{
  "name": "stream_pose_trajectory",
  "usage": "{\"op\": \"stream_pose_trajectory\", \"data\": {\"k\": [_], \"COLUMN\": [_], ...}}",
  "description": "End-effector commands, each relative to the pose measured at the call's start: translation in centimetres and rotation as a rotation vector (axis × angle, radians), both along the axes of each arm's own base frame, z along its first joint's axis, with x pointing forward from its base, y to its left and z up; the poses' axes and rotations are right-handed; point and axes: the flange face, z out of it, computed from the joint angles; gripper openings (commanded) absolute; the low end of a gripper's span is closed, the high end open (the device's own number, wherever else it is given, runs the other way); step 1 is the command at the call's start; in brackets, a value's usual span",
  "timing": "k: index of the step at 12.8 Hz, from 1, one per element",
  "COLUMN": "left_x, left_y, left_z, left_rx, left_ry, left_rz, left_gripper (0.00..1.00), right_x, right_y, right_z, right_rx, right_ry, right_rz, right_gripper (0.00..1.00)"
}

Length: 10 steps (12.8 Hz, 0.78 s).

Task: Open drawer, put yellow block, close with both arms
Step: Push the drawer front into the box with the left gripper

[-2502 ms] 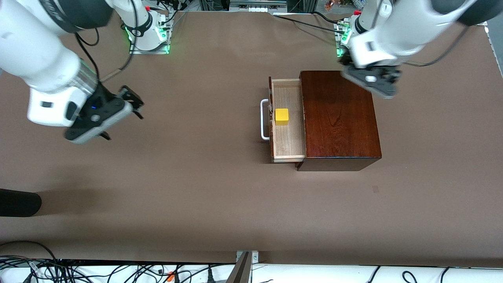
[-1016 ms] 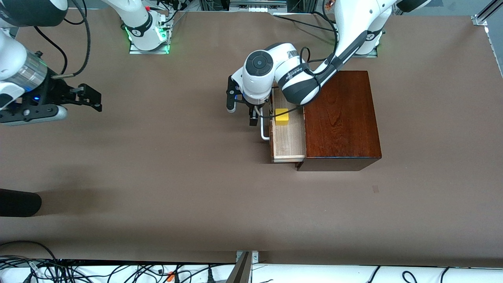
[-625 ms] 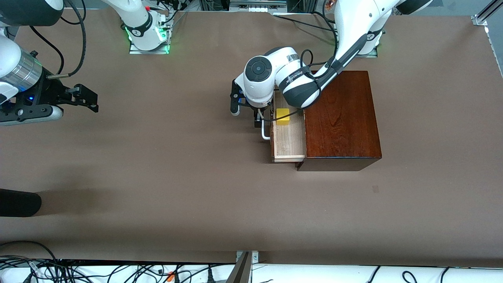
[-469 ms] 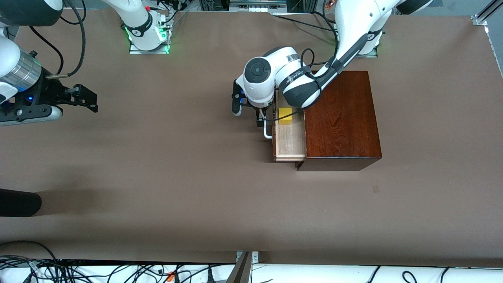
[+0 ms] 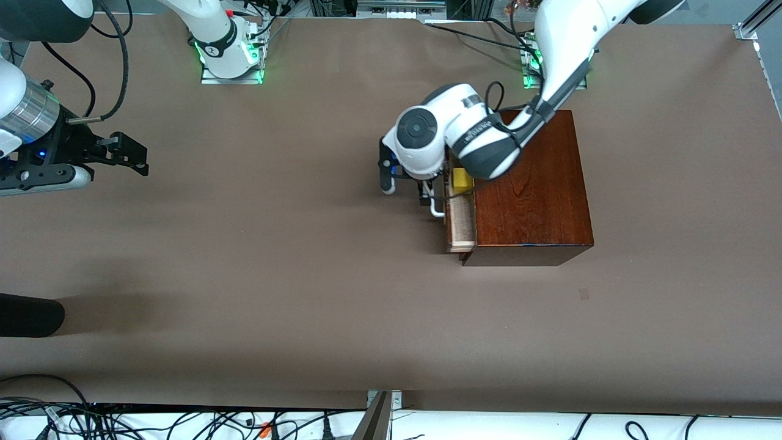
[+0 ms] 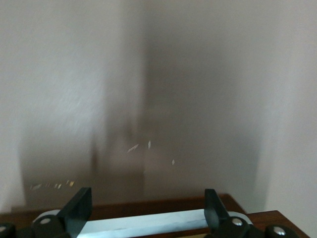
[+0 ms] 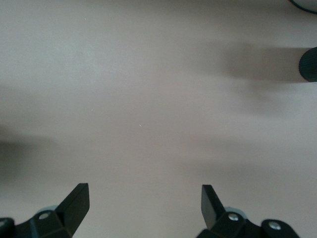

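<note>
The dark reddish-brown wooden box (image 5: 531, 183) stands toward the left arm's end of the table. Its drawer (image 5: 462, 221) sticks out only a short way, with the yellow block (image 5: 462, 181) inside it, partly hidden under the left arm. My left gripper (image 5: 405, 192) is open and sits against the white handle (image 5: 435, 209). In the left wrist view the handle bar (image 6: 148, 224) lies between the spread fingers (image 6: 79, 208), in front of the drawer's dark front (image 6: 148, 207). My right gripper (image 5: 135, 155) is open and empty, held over bare table at the right arm's end, as the right wrist view (image 7: 143, 201) also shows.
A dark rounded object (image 5: 27, 315) lies at the table's edge near the front camera, at the right arm's end; it also shows in the right wrist view (image 7: 308, 64). Cables run along the table's near edge (image 5: 122, 421). Brown tabletop (image 5: 275, 275) surrounds the box.
My left arm swung from above the box to the handle and has pushed the drawer most of the way in. The block rode in with it. The right gripper pulled back slightly.
</note>
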Motion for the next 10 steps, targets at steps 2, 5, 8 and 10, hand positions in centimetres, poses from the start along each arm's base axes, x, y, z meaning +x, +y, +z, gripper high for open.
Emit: {"op": "stream_pose_trajectory", "data": {"k": [2, 5, 8, 10], "left_x": [2.28, 2.28, 2.09, 2.05], "left_y": [4.02, 4.02, 3.56, 3.18], "left_z": [2.4, 2.4, 2.46, 3.22], "left_rx": [0.065, 0.064, 0.06, 0.044], "left_ry": [-0.023, -0.023, -0.027, -0.029], "left_rz": [-0.009, -0.013, -0.005, 0.01], "left_gripper": [1.0, 1.0, 1.0, 1.0], "right_x": [0.02, 0.0, 0.0, 0.0], "right_y": [0.21, 0.12, 0.12, 0.12], "right_z": [0.37, 0.47, 0.47, 0.47], "right_rx": [0.017, 0.019, 0.019, 0.019], "right_ry": [-0.006, -0.009, -0.009, -0.009], "right_rz": [-0.003, -0.004, -0.004, -0.004], "right_gripper": [1.0, 1.0, 1.0, 1.0]}}
